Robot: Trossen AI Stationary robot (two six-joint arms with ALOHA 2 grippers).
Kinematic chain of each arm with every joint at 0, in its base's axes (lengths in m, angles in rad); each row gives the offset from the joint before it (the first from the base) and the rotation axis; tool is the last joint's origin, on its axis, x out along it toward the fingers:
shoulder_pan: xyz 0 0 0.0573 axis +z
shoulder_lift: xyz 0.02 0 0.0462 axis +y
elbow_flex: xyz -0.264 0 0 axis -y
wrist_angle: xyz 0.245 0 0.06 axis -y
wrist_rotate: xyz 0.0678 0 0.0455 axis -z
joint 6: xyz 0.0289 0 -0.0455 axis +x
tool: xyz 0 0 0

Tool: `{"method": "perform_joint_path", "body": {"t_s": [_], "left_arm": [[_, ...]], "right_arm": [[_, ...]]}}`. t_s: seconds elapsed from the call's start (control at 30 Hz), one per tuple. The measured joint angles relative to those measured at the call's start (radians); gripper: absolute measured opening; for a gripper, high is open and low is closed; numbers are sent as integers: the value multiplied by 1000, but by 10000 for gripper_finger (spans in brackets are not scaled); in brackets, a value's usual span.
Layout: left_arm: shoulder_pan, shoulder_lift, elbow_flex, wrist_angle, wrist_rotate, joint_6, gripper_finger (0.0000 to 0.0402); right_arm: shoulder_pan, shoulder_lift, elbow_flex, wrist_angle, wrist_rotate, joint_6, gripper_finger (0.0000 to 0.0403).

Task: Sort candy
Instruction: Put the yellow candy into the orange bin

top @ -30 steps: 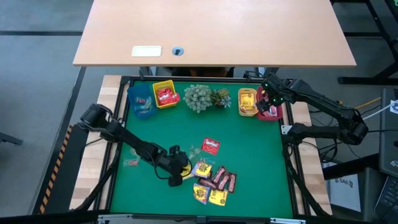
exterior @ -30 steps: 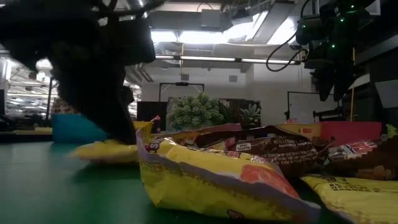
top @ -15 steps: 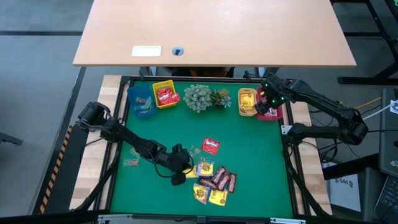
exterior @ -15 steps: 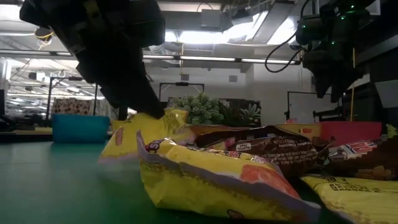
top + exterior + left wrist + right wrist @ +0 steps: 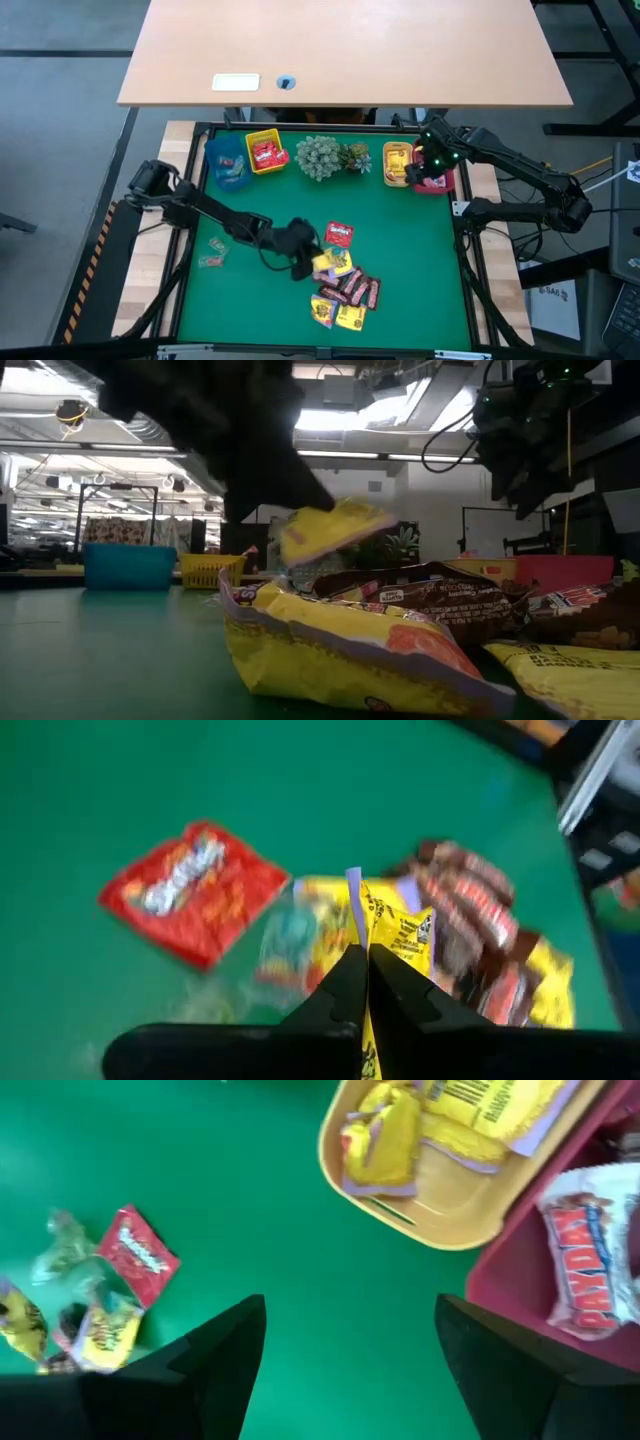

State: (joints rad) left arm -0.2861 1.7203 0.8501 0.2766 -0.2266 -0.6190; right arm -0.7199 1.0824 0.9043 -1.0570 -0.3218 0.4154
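My left gripper [image 5: 303, 258] hangs over the candy pile [image 5: 345, 295], shut on a yellow square packet [image 5: 335, 530] that shows above the pile in the low view. The pile holds yellow packets and dark brown-red bars [image 5: 480, 920]. A red packet [image 5: 340, 235] lies flat just beyond it, with a pale wrapper [image 5: 290, 935] beside it. My right gripper [image 5: 350, 1365] is open, high at the table's far right, above the green mat beside the orange bin [image 5: 440, 1220] and the red bin [image 5: 520, 1280]. It touches nothing. My left gripper pinches the yellow packet by one edge [image 5: 385, 935] between its two shut fingers [image 5: 345, 985]. The fingers slant down from above and from the table's left. The packet is lifted clear of the pile and sticks out tilted beyond the fingertips.
Along the far edge stand a blue bin [image 5: 228, 165], a yellow bin [image 5: 265, 152], a grey-green plant cluster [image 5: 330, 157], the orange bin [image 5: 398, 165] and the red bin [image 5: 437, 180]. Two pale wrappers [image 5: 213, 252] lie near the left edge. Bare green mat spreads between pile and bins.
My left gripper has moved up and toward the table's right and far side, carrying the yellow packet with it. The packet lay on the mat by the pile a second ago, was tipped up half a second ago, and now hangs clear above the pile.
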Motion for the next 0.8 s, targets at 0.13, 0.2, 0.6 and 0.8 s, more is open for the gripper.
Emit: {"method": "perform_joint_path", "body": {"t_s": [0.13, 0.2, 0.6, 0.8], "left_arm": [[55, 0, 0, 83, 14, 22, 0], [82, -8, 0, 118, 25, 54, 0], [337, -288, 0, -183, 75, 240, 0], [458, -458, 0, -533, -66, 264, 0]], "right_arm": [[1, 0, 0, 19, -13, 0, 292], [1, 0, 0, 17, -13, 0, 292], [1, 0, 0, 10, -13, 29, 292], [1, 0, 0, 8, -70, 55, 292]]}}
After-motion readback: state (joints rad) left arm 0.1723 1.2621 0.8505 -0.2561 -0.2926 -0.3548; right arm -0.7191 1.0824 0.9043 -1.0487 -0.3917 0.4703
